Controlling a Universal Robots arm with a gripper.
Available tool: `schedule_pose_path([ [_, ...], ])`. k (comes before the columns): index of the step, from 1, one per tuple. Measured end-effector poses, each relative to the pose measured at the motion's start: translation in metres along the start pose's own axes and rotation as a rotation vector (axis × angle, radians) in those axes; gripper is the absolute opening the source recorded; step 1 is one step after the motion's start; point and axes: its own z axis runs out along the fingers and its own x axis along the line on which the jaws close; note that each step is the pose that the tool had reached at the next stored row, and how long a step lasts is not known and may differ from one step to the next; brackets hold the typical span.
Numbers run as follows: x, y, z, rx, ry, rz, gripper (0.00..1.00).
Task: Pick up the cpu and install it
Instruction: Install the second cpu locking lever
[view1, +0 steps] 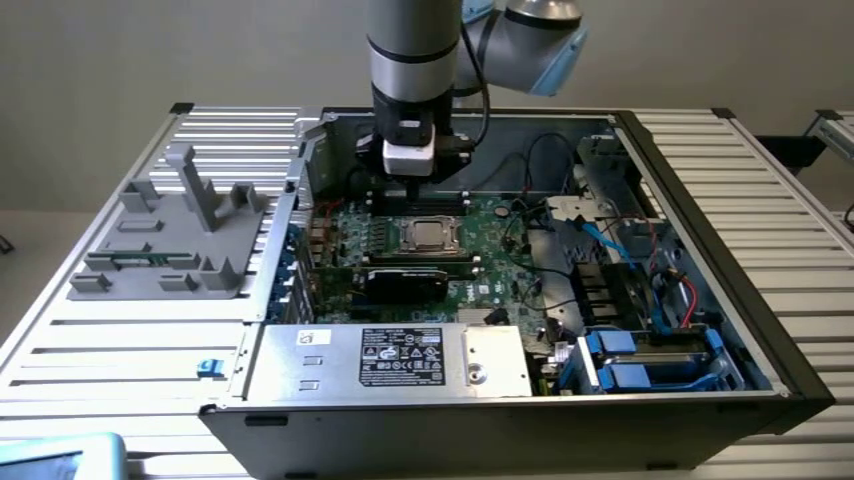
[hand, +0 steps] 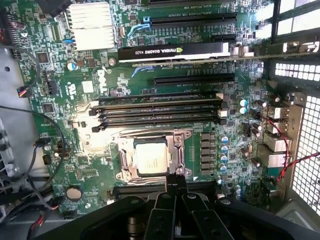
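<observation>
Pale grey wall behind, slatted metal desk (view1: 120, 340) carrying an open computer case (view1: 747, 300) with its side off, a grey plastic fixture (view1: 174, 240) on the desk toward the exterior view's left, beside the case. Inside the case: green motherboard (hand: 90, 165), a black graphics card (hand: 175, 51), memory slots (hand: 157, 111), a silver power supply box (view1: 387, 357) at the near edge, blue drive bays (view1: 641, 365) toward the exterior view's right. The arm comes straight down over the board; the gripper (hand: 176, 182) hovers above the far edge of the socket (hand: 152, 157), jaws closed together and holding nothing. The cpu (hand: 151, 158) lies flat inside the socket, silver top showing, metal frame around it, so it looks already seated, and the jaws are apart from it. Judgement: the placing part looks done and the work is at the release or check stage. To do this well the chip should sit level with no corner riding up on the frame, and its edges should run parallel to the socket edges; from the wrist view it looks square and flat, though a slight tilt cannot be ruled out. Any touch from the closed jaws should be light and vertical, since sideways force could bend socket pins. Loose black and red cables (hand: 30, 130) run near the board edge, well apart from the socket.
</observation>
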Motion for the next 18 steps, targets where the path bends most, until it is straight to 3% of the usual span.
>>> schedule_pose_path([
  [3, 0.0, -0.0043, 0.0001, -0.0236, 0.0092, -0.002, 0.11],
  [4, 0.001, -0.0055, -0.0002, -0.0263, 0.011, -0.003, 0.11],
  [9, 0.011, -0.008, -0.004, -0.0281, 0.0111, -0.003, 0.11],
  [10, 0.011, -0.0088, -0.0042, -0.0329, 0.0116, -0.003, 0.11],
  [11, 0.012, -0.0098, -0.004, -0.0438, 0.0125, -0.003, 0.11],
  [13, 0.012, -0.0121, -0.0035, -0.0783, 0.0154, -0.004, 0.11],
  [14, 0.011, -0.0133, -0.0036, -0.0926, 0.017, -0.004, 0.11],
  [15, 0.011, -0.0149, -0.0045, -0.1013, 0.0184, -0.005, 0.11],
  [18, 0.011, -0.0197, -0.0087, -0.1165, 0.0207, -0.006, 0.11],
])
